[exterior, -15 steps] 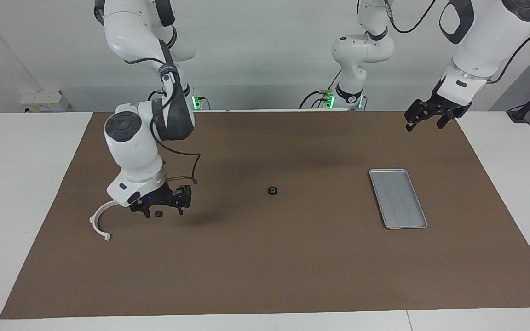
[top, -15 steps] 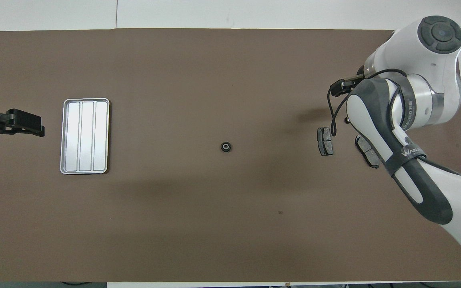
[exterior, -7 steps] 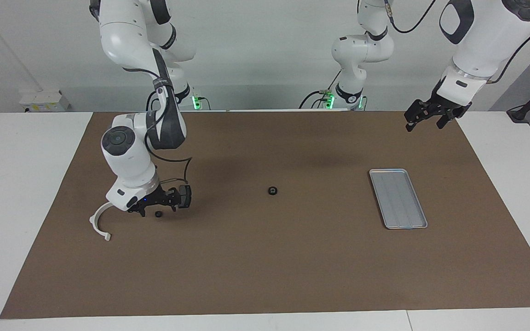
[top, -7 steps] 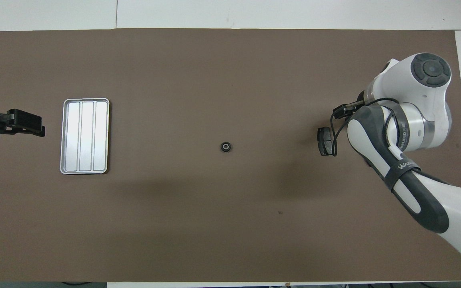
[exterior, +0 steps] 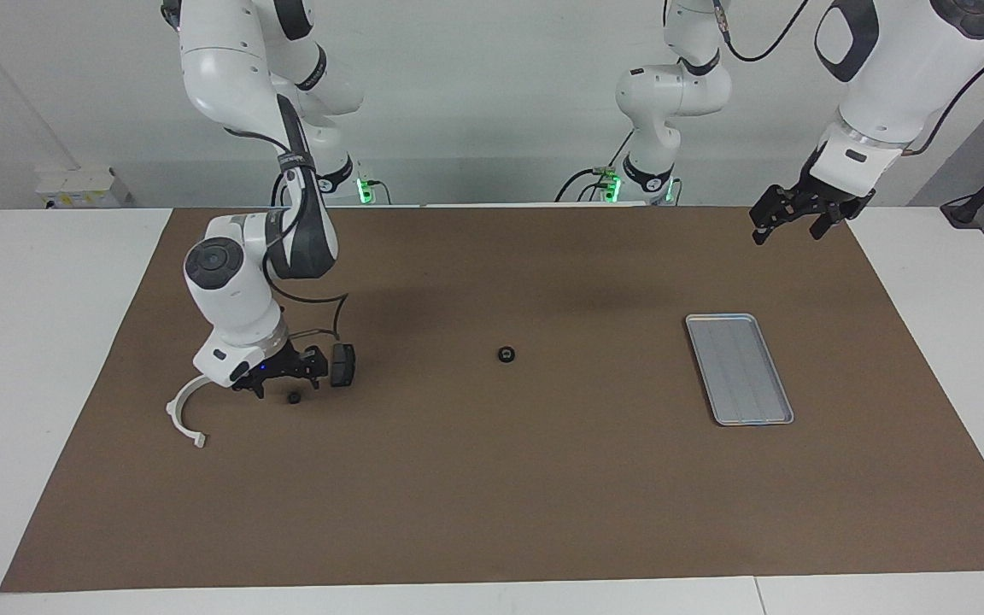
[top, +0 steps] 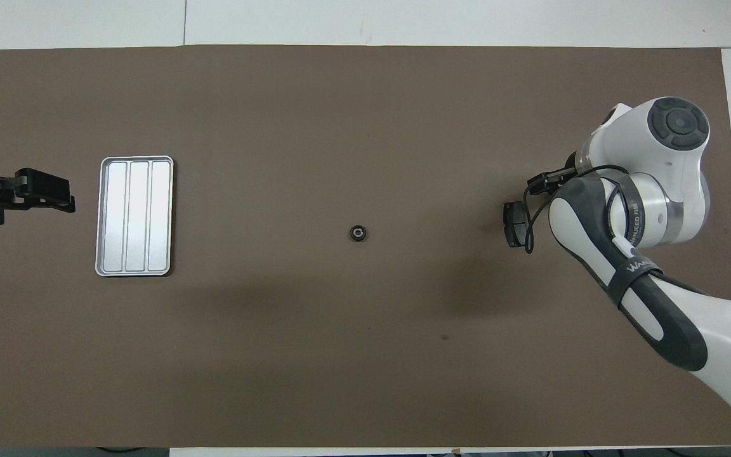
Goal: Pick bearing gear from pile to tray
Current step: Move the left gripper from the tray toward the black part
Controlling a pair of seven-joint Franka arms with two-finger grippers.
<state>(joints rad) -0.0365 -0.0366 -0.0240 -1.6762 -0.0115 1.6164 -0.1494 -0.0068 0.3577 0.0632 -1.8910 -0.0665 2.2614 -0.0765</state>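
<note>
The bearing gear (exterior: 506,354) (top: 357,233), a small black toothed ring, lies alone at the middle of the mat, apart from the pile. At the right arm's end of the table the pile holds a white arc bracket (exterior: 184,412), a dark brake pad (exterior: 342,365) (top: 515,223) and a small black round piece (exterior: 294,398). My right gripper (exterior: 280,387) hangs open just above the mat among these parts, the round piece by its tips. From overhead its own wrist hides it. The silver tray (exterior: 740,369) (top: 134,216) lies bare. My left gripper (exterior: 787,231) (top: 54,193) waits open in the air beside the tray.
A brown mat (exterior: 492,495) covers most of the white table. The right arm's forearm (top: 632,279) reaches low across the mat's corner. A cable loop (exterior: 321,312) hangs from its wrist above the brake pad.
The right arm has come lower and drawn its wrist back toward its own end of the table, uncovering the brake pad in the facing view. The left arm stays put.
</note>
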